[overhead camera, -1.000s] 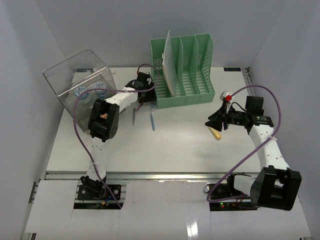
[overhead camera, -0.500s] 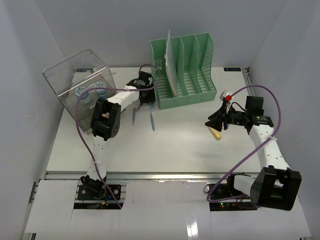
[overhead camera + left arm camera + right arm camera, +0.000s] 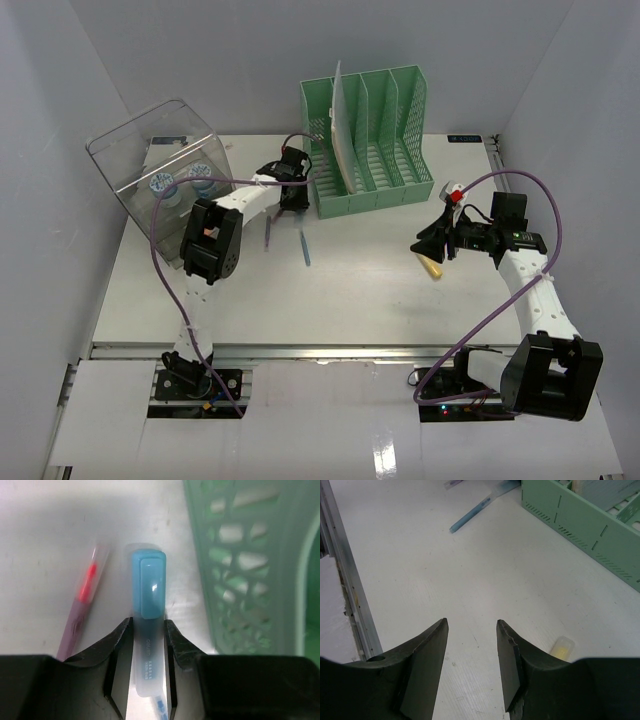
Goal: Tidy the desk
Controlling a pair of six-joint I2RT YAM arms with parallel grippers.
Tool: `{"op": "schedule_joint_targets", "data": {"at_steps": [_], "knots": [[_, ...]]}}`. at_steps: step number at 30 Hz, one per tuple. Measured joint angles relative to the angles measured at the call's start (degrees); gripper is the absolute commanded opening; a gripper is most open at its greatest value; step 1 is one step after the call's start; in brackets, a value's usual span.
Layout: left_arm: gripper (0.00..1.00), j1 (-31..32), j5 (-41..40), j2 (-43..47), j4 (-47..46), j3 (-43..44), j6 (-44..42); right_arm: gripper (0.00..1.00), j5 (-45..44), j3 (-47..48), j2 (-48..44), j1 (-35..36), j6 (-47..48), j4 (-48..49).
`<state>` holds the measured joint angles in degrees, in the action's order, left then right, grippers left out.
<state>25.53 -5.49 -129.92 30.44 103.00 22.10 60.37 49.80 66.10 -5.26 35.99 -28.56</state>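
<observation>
**Left claw grips a blue-capped pen beside the file rack; right claw hangs slack over the desk**

The white desk (image 3: pixel 350 300) carries a green file rack (image 3: pixel 375 197) near its far edge, and everything else is placed from that rack. The left claw (image 3: pixel 147 630) sits at the rack's left front corner, close over the desktop. Its two fingers are clenched on the clear barrel of a blue-capped pen (image 3: pixel 148 590), one on each side. The cap points away from the wrist, just beside the rack's latticed wall. Whether the pen rests on the desk or is lifted off it cannot be told. On the side of this pen away from the rack lies a purple pen (image 3: pixel 82 610) with a red inner part, close by but apart. Farther left of the rack stands a clear plastic box (image 3: pixel 150 150).

The right claw (image 3: pixel 471 625) hangs above bare desktop in front of the rack's right end, released, its fingers spread with nothing between them. A small yellow object (image 3: pixel 562 647) lies on the desk just beside it. A blue pen (image 3: pixel 470 515) lies on the desk in front of the rack's left end.
</observation>
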Motion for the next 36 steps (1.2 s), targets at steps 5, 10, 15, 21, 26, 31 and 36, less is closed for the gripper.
{"op": "schedule_joint_targets", "data": {"at_steps": [5,10,15,21,26,31,36], "knots": [[0.00,0.2,0.9,5.9,1.0,-7.1,-0.4,0.50,-0.1,0.0,0.0,0.0,0.0,0.0],[0.00,0.5,1.9,16.8,0.9,-12.8,-1.3,0.51,-0.1,0.0,0.0,0.0,0.0,0.0],[0.00,0.5,1.8,31.0,0.1,-19.1,-3.9,0.51,-0.2,0.0,0.0,-0.1,0.0,0.0],[0.00,0.5,-4.7,42.5,1.4,-25.8,-15.9,0.51,-0.2,0.0,0.0,-0.3,0.0,0.0],[0.00,0.3,-15.2,48.9,3.5,-34.0,-29.4,0.51,0.1,0.0,0.0,-0.3,0.0,0.0],[0.00,-2.1,-20.8,52.4,2.5,-36.8,-39.6,0.51,0.2,0.0,0.5,-0.3,0.0,0.0],[0.00,-6.1,-23.4,53.1,-1.5,-37.8,-46.0,0.51,0.2,0.0,0.8,-0.4,0.0,0.0]]}}
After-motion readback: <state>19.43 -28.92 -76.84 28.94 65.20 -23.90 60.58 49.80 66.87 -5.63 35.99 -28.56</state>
